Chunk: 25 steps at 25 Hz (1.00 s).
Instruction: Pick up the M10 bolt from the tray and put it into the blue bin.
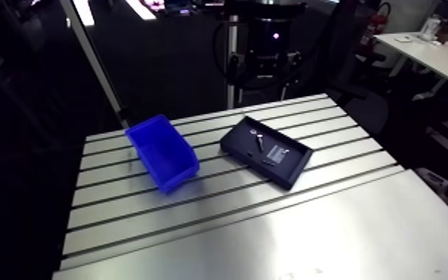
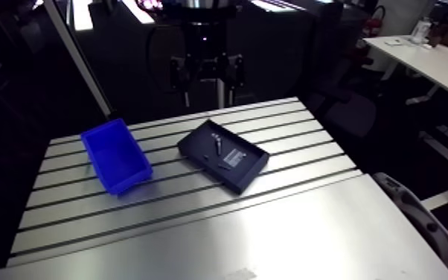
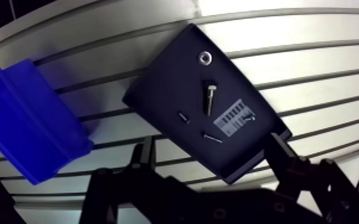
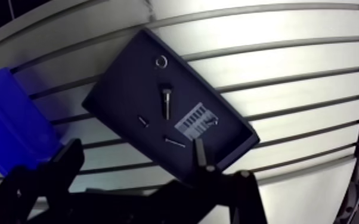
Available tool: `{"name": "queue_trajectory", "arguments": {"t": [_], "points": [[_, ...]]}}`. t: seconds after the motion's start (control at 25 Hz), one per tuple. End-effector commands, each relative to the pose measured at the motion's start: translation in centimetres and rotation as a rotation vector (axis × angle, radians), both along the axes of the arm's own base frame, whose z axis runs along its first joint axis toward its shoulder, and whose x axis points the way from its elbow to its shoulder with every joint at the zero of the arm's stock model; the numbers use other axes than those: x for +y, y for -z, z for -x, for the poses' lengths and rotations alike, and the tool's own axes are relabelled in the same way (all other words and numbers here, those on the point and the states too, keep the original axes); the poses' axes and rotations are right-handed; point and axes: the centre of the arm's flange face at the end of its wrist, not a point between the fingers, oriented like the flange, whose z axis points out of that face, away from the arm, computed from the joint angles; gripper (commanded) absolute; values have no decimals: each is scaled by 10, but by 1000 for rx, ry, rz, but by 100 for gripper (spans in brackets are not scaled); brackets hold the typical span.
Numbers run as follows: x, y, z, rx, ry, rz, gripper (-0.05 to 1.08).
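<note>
One M10 bolt point(image 3: 210, 99) to deal with here. It's lying flat near the middle of the black tray point(image 3: 170, 77), with the head end pointing away from the tool point(image 3: 212, 149) toward a small ring-shaped nut or washer point(image 3: 204, 58) further along the tray.

Closer to the tool there's a short dark bit point(image 3: 183, 117), a thin little screw point(image 3: 212, 137) and a white label point(image 3: 234, 123), all near the bolt but not touching it.

The tool hangs well above the tray with its fingers point(image 3: 284, 156) spread wide and nothing between them. The bolt sits ahead of it, pretty much on the centre line of the gap.

The handy part is that the shank runs straight away from the tool, so roughly crosswise to the way the fingers close. My guess is it can go forward and down and pinch across the shank without much wrist twist.

The blue bin point(image 3: 27, 128) sits off to one side of the tray on the slotted worktop point(image 3: 319, 77), near it but not touching. It should be a short carry sideways.
</note>
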Motion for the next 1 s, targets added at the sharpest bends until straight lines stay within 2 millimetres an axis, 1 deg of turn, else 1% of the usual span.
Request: {"name": "queue_trajectory", "arguments": {"t": [0.04,0.12,0.2,0.28,0.76,0.88,1.0], "points": [[2,29,-2,-12,3,-24,15],[1,35,-3,-15,3,-23,23],[2,41,-3,-23,3,-21,28],[2,45,-4,-28,5,-19,36],[0,57,-13,-38,5,-14,41],[2,58,-12,-20,-3,-20,41],[8,59,-13,-21,4,-18,41]]}}
